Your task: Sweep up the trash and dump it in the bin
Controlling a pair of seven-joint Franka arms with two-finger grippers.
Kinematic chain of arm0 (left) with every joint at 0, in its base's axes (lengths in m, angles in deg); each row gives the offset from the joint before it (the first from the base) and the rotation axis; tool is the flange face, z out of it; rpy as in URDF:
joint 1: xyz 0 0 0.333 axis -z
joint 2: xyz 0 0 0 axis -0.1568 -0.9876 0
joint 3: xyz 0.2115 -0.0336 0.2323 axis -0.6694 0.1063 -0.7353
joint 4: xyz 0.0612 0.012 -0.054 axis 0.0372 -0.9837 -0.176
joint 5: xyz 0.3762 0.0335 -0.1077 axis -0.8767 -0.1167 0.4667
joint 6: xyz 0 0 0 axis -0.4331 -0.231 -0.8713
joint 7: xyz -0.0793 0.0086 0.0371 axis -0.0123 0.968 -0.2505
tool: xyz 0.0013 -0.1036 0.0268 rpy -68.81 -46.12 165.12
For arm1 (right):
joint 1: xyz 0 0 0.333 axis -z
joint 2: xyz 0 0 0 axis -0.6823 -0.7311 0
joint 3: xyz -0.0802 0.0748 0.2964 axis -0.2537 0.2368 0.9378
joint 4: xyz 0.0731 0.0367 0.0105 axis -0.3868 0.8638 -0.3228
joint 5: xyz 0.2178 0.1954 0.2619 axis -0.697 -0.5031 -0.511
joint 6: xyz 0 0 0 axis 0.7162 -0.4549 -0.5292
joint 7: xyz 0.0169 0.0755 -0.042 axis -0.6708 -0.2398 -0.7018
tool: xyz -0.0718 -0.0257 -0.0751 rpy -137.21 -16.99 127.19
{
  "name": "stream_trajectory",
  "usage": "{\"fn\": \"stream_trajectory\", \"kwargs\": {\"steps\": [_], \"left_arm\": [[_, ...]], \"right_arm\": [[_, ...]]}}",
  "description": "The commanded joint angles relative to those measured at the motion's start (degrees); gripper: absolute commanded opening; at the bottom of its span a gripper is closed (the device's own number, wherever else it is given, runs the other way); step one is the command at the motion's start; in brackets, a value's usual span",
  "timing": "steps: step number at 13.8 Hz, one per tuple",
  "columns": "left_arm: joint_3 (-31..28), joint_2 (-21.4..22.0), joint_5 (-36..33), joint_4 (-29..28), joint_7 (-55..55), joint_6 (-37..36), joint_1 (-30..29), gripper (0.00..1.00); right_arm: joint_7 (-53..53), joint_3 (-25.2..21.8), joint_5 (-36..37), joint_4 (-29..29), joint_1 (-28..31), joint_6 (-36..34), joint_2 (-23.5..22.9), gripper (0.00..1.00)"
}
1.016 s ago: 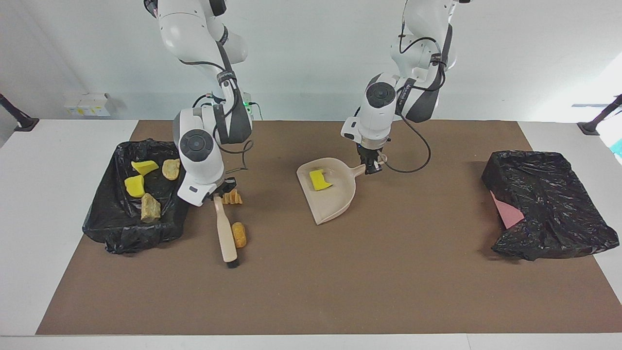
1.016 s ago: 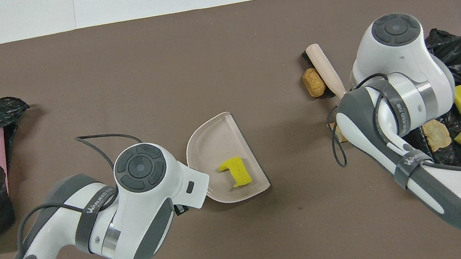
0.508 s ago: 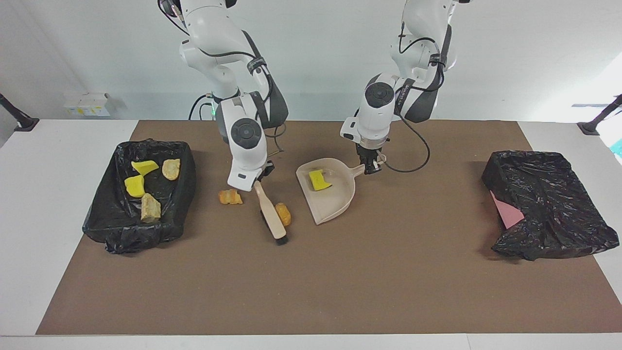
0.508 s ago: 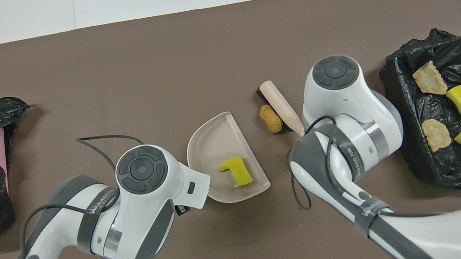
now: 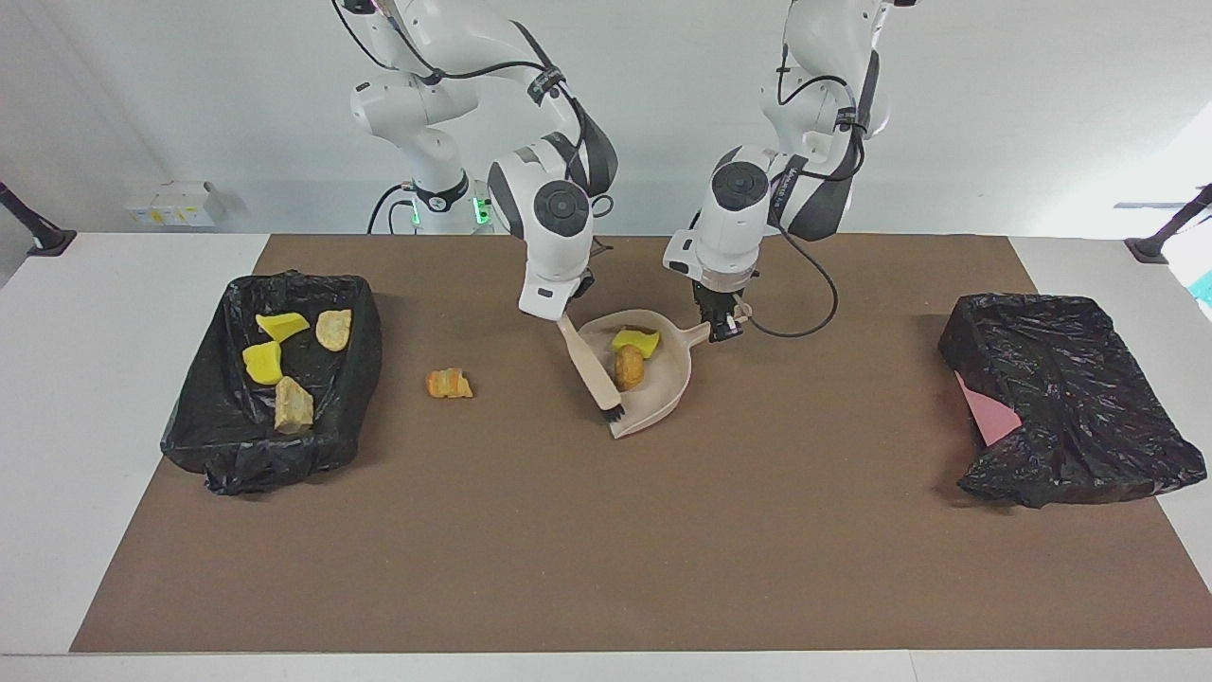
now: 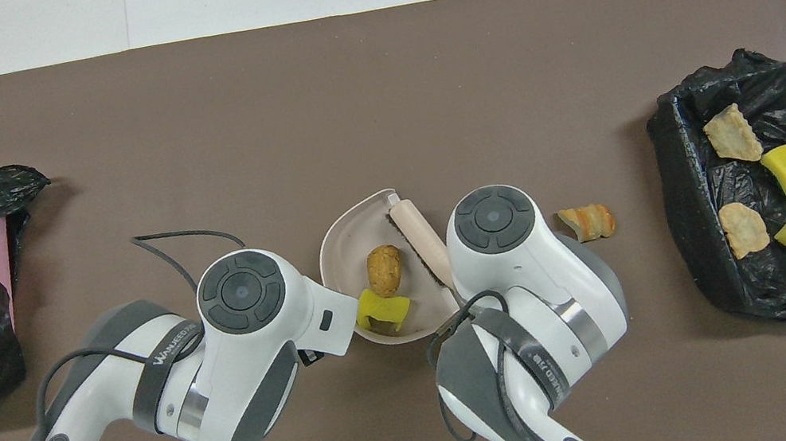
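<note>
With your right pincer (image 5: 565, 320) clamped on the brush (image 5: 589, 366) and your left pincer (image 5: 724, 327) gripping the dustpan (image 5: 663, 393) handle, hold the pan flat on the worktop — two scraps sit inside, one orange lump (image 5: 449, 384) waits nearby — and sweep gently.

Brush (image 5: 589, 365) handle top, under right hand (image 5: 565, 317)

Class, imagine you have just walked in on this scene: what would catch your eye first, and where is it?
The two claws meet at mid-table: the left claw holds the dustpan by its handle, and the right claw holds a brush at the pan's mouth. In the pan lie a yellow sponge and a tan lump. One orange scrap lies alone on the mat, between the pan and the bin with four scraps.
</note>
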Motion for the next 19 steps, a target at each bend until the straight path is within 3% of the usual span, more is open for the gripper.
{"fn": "stream_trajectory", "kwargs": {"steps": [1, 7, 10, 16, 19], "left_arm": [[-0.49, -0.05, -1.2, -1.09, 0.9, 3.93, 0.49, 0.0], [-0.58, -0.32, -1.11, -0.65, -6.74, 4.64, -1.88, 0.0], [-1.02, 0.13, -1.11, 0.93, -10.17, 0.52, -1.8, 0.0], [-1.02, 1.09, -1.29, 0.14, -9.57, -0.2, 0.75, 0.0], [-1.11, 1.35, -1.46, 0.14, -5.62, -0.28, 2.24, 0.0]], "right_arm": [[1.05, -0.15, -1.87, 1.19, -0.98, 0.02, 1.81, 0.0], [2.28, 0.03, -2.49, 0.4, -1.86, -0.95, 1.81, 0.0], [2.54, -0.41, -2.49, -0.4, -0.89, -3.32, 4.34, 0.0], [2.02, -0.59, -1.26, 0.57, 8.58, -14.29, 11.64, 0.0], [1.93, -0.59, 1.19, 1.97, 14.3, -16.69, 12.97, 0.0]]}}
